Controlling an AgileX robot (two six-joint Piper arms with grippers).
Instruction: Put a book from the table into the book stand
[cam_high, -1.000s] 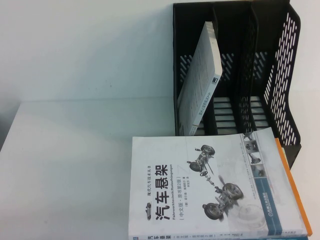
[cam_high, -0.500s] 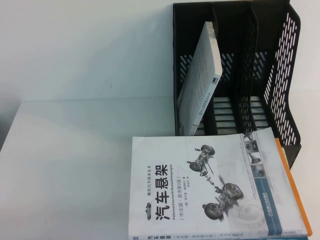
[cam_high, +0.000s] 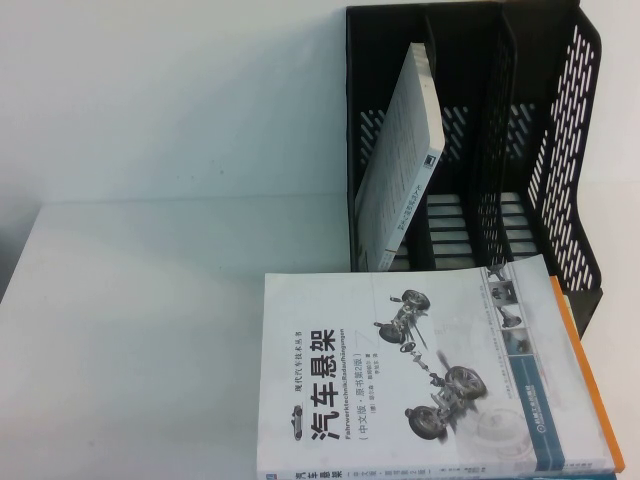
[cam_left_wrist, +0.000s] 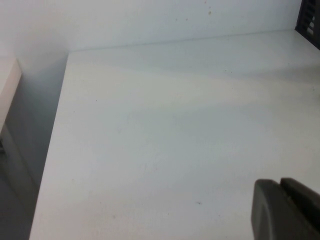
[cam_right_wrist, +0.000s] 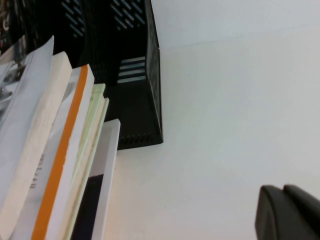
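The book (cam_high: 420, 370), white-grey with a bold black Chinese title and a suspension drawing, lies flat on top of a stack at the table's (cam_high: 150, 320) front right. Its page edge shows in the right wrist view (cam_right_wrist: 37, 145). The black book stand (cam_high: 565, 150) stands behind it at the back right and also shows in the right wrist view (cam_right_wrist: 135, 115). Neither gripper shows in the high view. My left gripper (cam_left_wrist: 280, 182) is shut and empty over bare table. My right gripper (cam_right_wrist: 283, 187) is shut and empty over bare table beside the stack.
A pale grey-white book (cam_high: 400, 160) leans in the stand's left slot; the other two slots hold nothing. An orange-edged book (cam_high: 590, 390) lies under the top book, with more books below it (cam_right_wrist: 100, 185). The table's left edge (cam_left_wrist: 50, 150) drops off.
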